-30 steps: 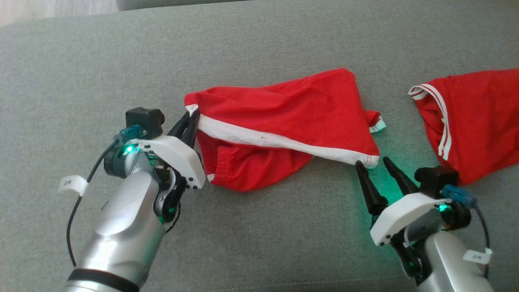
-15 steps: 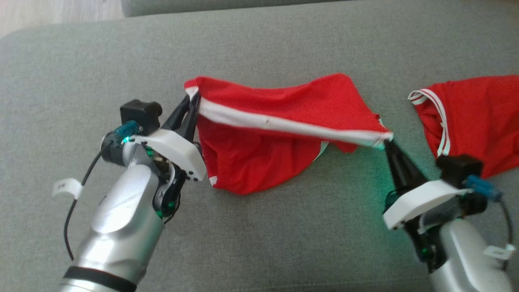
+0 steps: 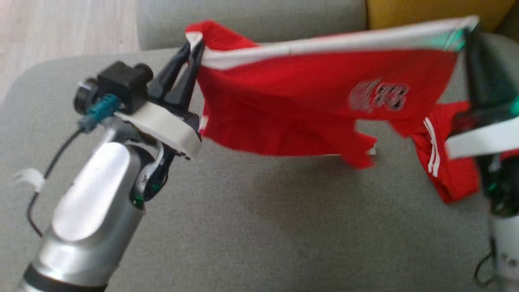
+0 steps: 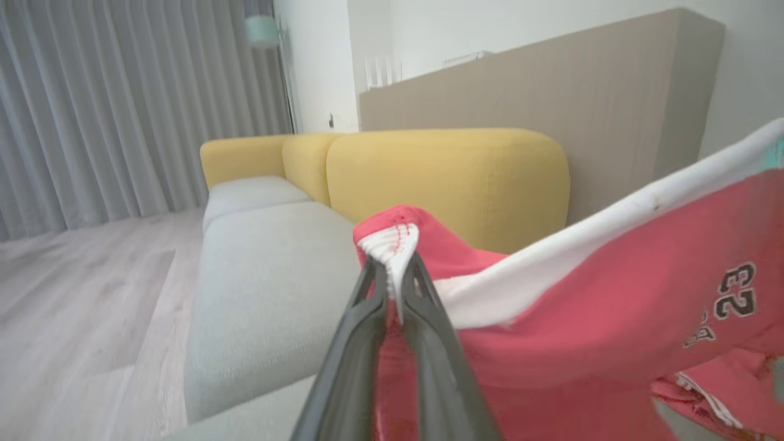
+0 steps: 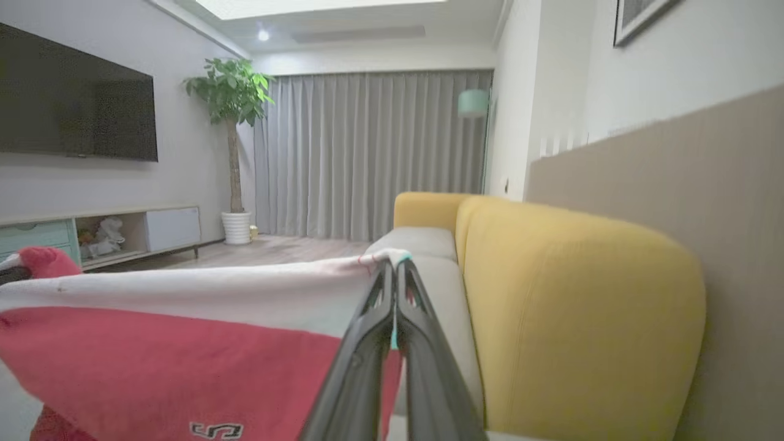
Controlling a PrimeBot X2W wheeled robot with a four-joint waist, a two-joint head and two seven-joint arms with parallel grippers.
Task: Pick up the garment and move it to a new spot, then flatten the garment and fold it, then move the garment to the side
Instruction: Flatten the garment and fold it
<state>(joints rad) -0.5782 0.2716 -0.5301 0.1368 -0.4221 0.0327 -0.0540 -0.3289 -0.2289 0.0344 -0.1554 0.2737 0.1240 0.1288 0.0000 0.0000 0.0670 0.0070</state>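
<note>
The garment (image 3: 308, 101) is a pair of red shorts with a white band along the top edge and a printed number. It hangs in the air above the grey cushion (image 3: 251, 227), stretched between both grippers. My left gripper (image 3: 194, 44) is shut on the garment's left corner, as the left wrist view confirms at the pinched white hem (image 4: 392, 245). My right gripper (image 3: 466, 32), blurred at the upper right, is shut on the other corner (image 5: 395, 260) of the white band. The red cloth (image 5: 184, 373) sags below the band.
A second red piece of clothing with white stripes (image 3: 446, 170) lies on the cushion at the right, partly behind my right arm. A yellow backrest (image 3: 429, 12) runs behind the seat. Wooden floor (image 3: 61, 32) lies past the cushion's left edge.
My right gripper shut on the garment's right corner. Both arms then rose and spread, lifting the garment off the cushion and pulling it taut. The head camera has also shifted.
</note>
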